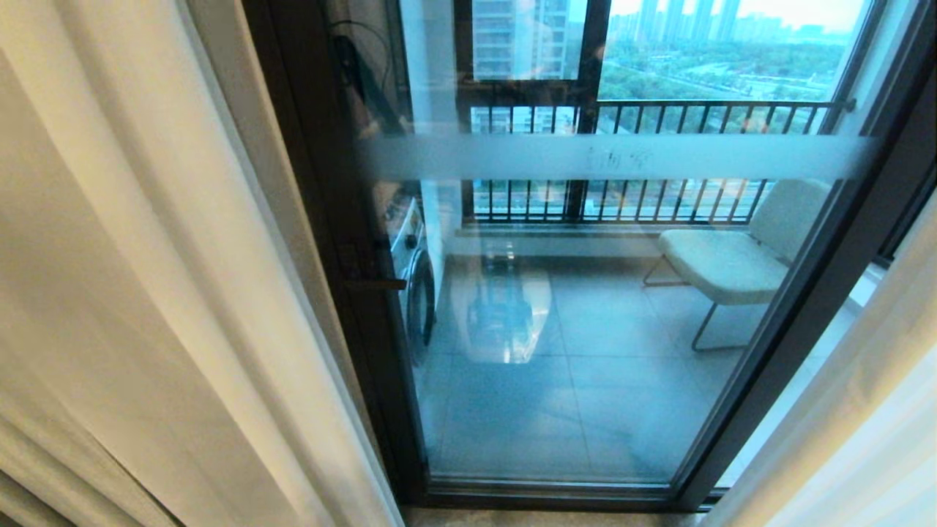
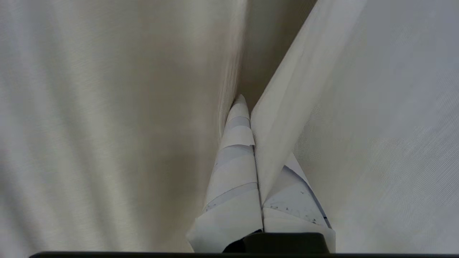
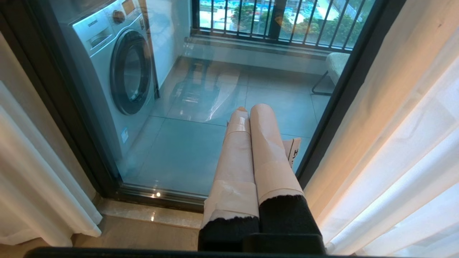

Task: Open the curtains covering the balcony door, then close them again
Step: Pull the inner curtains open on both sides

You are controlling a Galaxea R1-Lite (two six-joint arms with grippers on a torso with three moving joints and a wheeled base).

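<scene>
Deep among the pleats on the robot's left, the left claw (image 2: 251, 118) has its taped fingers pressed together on a fold of the curtains (image 2: 107, 125), the cream cloth running down between them and filling the left wrist view on both sides. That arm is outside the head view, where the same panel (image 1: 146, 293) hangs gathered at the left edge, beside the dark frame of the balcony door (image 1: 585, 329). Across from it the right claw (image 3: 252, 118) hangs idle low before the glass, fingers together and empty, with the other panel (image 3: 394, 125) just beside it. Both panels stand clear of the pane, so the washing machine (image 3: 118, 68) and chair (image 1: 732, 256) on the balcony show through. Opening looks done or nearly so; closing would call for drawing the pinched fold back across the glass toward the middle without letting it slip.
</scene>
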